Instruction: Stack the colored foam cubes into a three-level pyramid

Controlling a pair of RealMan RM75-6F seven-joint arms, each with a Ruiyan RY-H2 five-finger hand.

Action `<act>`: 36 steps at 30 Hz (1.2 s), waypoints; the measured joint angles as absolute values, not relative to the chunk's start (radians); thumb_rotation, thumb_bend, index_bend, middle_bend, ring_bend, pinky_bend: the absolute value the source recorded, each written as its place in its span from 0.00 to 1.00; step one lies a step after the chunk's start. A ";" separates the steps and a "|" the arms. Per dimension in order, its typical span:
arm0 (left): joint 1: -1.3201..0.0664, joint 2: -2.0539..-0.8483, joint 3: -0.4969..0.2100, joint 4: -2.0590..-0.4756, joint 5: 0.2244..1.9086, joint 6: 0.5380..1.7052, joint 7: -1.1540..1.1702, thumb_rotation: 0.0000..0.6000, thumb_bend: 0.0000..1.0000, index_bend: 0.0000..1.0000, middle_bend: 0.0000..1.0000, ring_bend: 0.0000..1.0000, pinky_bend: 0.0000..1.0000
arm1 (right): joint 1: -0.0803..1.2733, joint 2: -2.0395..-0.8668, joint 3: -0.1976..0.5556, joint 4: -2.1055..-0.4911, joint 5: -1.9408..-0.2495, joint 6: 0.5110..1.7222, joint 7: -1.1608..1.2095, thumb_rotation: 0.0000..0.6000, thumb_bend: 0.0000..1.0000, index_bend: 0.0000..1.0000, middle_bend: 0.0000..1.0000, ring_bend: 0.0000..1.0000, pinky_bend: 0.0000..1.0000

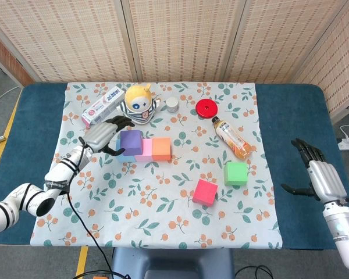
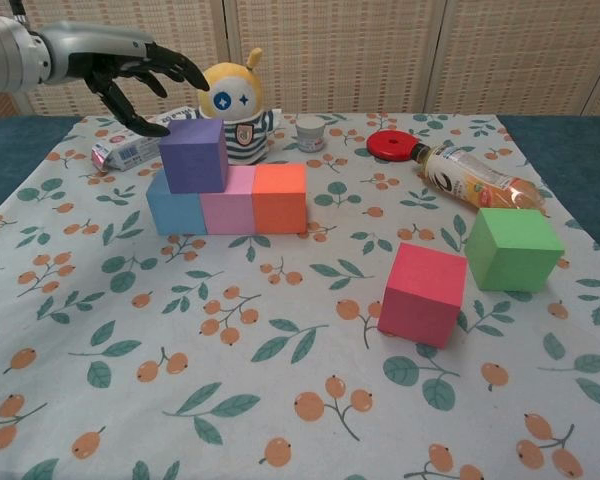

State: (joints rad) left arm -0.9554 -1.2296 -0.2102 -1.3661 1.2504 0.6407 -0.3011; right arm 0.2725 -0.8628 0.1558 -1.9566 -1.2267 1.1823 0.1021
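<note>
A row of three cubes lies on the cloth: blue, pink and orange. A purple cube sits on top, over the blue one and part of the pink. My left hand hovers open just left of and above the purple cube, holding nothing. A red cube and a green cube lie loose on the right. My right hand is open over the blue table edge, far from the cubes.
Behind the row stand a yellow doll, a toothpaste box, a small white jar and a red lid. A drink bottle lies on its side behind the green cube.
</note>
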 measured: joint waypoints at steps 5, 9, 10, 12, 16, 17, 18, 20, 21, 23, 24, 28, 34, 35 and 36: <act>-0.881 -1.187 -0.200 -1.414 1.240 0.727 -0.299 1.00 0.33 0.17 0.09 0.01 0.14 | 0.288 -0.873 0.139 -1.934 -1.235 1.127 0.107 1.00 0.04 0.00 0.02 0.00 0.00; -0.816 -1.170 -0.187 -1.435 1.216 0.811 -0.264 1.00 0.33 0.17 0.11 0.02 0.15 | 0.312 -0.903 0.130 -1.898 -1.239 1.073 0.110 1.00 0.00 0.00 0.07 0.00 0.00; -0.801 -1.167 -0.183 -1.439 1.210 0.832 -0.252 1.00 0.33 0.17 0.11 0.03 0.15 | 0.323 -0.916 0.128 -1.884 -1.239 1.054 0.109 1.00 0.00 0.00 0.08 0.00 0.00; -0.763 -1.164 -0.173 -1.449 1.198 0.884 -0.220 1.00 0.33 0.18 0.12 0.04 0.15 | 0.343 -0.939 0.126 -1.858 -1.238 1.026 0.105 1.00 0.00 0.04 0.12 0.00 0.00; -0.688 -1.156 -0.143 -1.477 1.193 0.964 -0.163 1.00 0.33 0.18 0.14 0.05 0.15 | 0.396 -0.994 0.129 -1.799 -1.226 0.973 0.066 1.00 0.00 0.13 0.16 0.00 0.00; -0.669 -1.152 -0.134 -1.486 1.197 0.979 -0.159 1.00 0.33 0.19 0.14 0.05 0.15 | 0.406 -1.005 0.130 -1.788 -1.223 0.967 0.053 1.00 0.00 0.14 0.16 0.00 0.00; -0.657 -1.149 -0.127 -1.491 1.201 0.989 -0.159 1.00 0.33 0.19 0.14 0.05 0.15 | 0.414 -1.017 0.131 -1.777 -1.218 0.961 0.038 1.00 0.00 0.15 0.16 0.00 0.00; -0.632 -1.144 -0.116 -1.498 1.216 1.012 -0.161 1.00 0.33 0.19 0.14 0.05 0.15 | 0.438 -1.048 0.134 -1.752 -1.204 0.942 0.000 1.00 0.00 0.16 0.16 0.00 0.00; -0.622 -1.142 -0.113 -1.499 1.223 1.021 -0.165 1.00 0.33 0.20 0.15 0.06 0.15 | 0.450 -1.062 0.136 -1.741 -1.195 0.932 -0.015 1.00 0.00 0.16 0.16 0.00 0.00; -0.602 -1.140 -0.107 -1.500 1.240 1.041 -0.179 1.00 0.33 0.20 0.15 0.06 0.15 | 0.479 -1.096 0.141 -1.716 -1.174 0.910 -0.045 1.00 0.00 0.16 0.16 0.00 0.00; -0.594 -1.140 -0.105 -1.498 1.247 1.050 -0.184 1.00 0.33 0.20 0.15 0.07 0.15 | 0.489 -1.111 0.142 -1.704 -1.166 0.902 -0.057 1.00 0.00 0.15 0.16 0.00 0.00; -0.569 -1.146 -0.101 -1.476 1.267 1.077 -0.208 1.00 0.33 0.20 0.16 0.07 0.15 | 0.532 -1.172 0.145 -1.657 -1.135 0.874 -0.105 1.00 0.00 0.14 0.16 0.00 0.00; -0.534 -1.176 -0.097 -1.410 1.301 1.119 -0.251 1.00 0.33 0.21 0.16 0.08 0.15 | 0.557 -1.207 0.140 -1.630 -1.113 0.857 -0.138 1.00 0.00 0.15 0.16 0.00 0.00; -0.530 -1.180 -0.096 -1.405 1.304 1.124 -0.254 1.00 0.32 0.21 0.16 0.08 0.15 | 0.557 -1.208 0.140 -1.629 -1.112 0.857 -0.140 1.00 0.00 0.15 0.16 0.00 0.00; -0.526 -1.182 -0.095 -1.403 1.306 1.128 -0.257 1.00 0.32 0.22 0.16 0.08 0.15 | 0.559 -1.211 0.139 -1.625 -1.110 0.858 -0.145 1.00 0.00 0.15 0.16 0.00 0.00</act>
State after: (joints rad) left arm -0.5258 -1.1816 -0.0945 -1.4030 1.3062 1.1282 -0.2566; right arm 0.5588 -1.2105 0.1390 -1.6247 -1.1097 0.8576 -0.1450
